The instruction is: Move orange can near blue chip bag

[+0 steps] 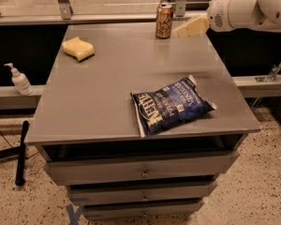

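The orange can (164, 20) stands upright at the far edge of the grey cabinet top (107, 93), right of centre. The blue chip bag (171, 106) lies flat near the front right of the top, white "Kettle" lettering up. My gripper (179, 32) reaches in from the right on a white arm (246, 9); its pale tip is just right of the can, close to it, above the tabletop. Whether it touches the can does not show.
A yellow sponge (78, 48) lies at the far left of the top. A soap dispenser bottle (19, 80) stands on a ledge left of the cabinet. Drawers (140, 172) are below the top. A black pole (21, 151) leans at the floor left. A metal rail runs behind.
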Robot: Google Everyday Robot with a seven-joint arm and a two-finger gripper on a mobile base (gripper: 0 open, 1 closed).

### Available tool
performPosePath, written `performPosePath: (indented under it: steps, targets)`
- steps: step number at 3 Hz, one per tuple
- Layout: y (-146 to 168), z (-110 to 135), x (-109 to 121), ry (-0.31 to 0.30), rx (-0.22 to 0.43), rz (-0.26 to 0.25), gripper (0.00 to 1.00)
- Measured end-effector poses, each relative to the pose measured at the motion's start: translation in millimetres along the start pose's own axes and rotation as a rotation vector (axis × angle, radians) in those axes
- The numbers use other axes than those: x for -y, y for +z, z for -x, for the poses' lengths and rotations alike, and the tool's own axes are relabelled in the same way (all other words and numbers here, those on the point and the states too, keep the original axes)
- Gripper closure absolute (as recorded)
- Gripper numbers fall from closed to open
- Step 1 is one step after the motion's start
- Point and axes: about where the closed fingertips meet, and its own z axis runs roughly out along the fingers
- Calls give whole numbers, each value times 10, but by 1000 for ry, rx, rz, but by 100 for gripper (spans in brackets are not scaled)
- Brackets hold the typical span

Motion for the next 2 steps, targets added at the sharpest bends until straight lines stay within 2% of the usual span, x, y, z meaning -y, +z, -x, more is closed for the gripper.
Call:
performPosePath:
  steps: [2]
  targets:
    - [35,41,-35,-12,20,18,0]
